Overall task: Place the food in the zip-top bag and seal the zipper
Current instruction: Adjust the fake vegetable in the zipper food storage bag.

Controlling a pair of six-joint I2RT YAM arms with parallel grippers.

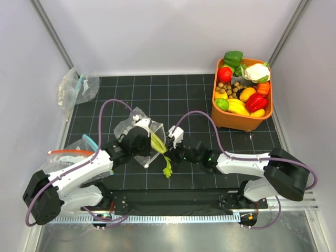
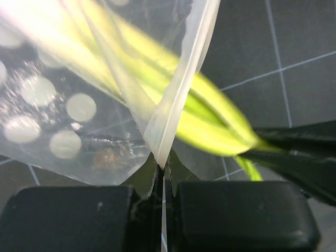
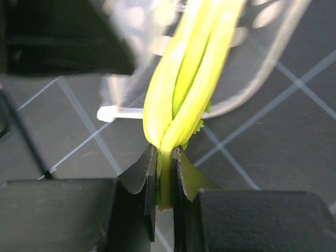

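Observation:
The dotted zip-top bag (image 1: 131,127) is held up over the black mat by my left gripper with its mouth toward the right. My left gripper (image 1: 140,142) is shut on the bag's edge, and the pale zipper (image 2: 184,79) rises from between its closed jaws (image 2: 164,176). The celery stalk (image 1: 157,143) reaches partway into the bag (image 2: 52,121), its leafy end (image 1: 167,171) still outside. My right gripper (image 1: 172,154) is shut on the celery (image 3: 189,79) near that end, jaws (image 3: 164,168) pinching the stalk. A red tomato (image 1: 225,74) and a red pepper (image 1: 255,102) sit in the bin.
An orange bin (image 1: 226,119) of toy produce stands at the back right. A clear bag with a teal strip (image 1: 76,86) lies at the back left. Another bag with a red-orange zipper (image 1: 65,153) rests by the left arm.

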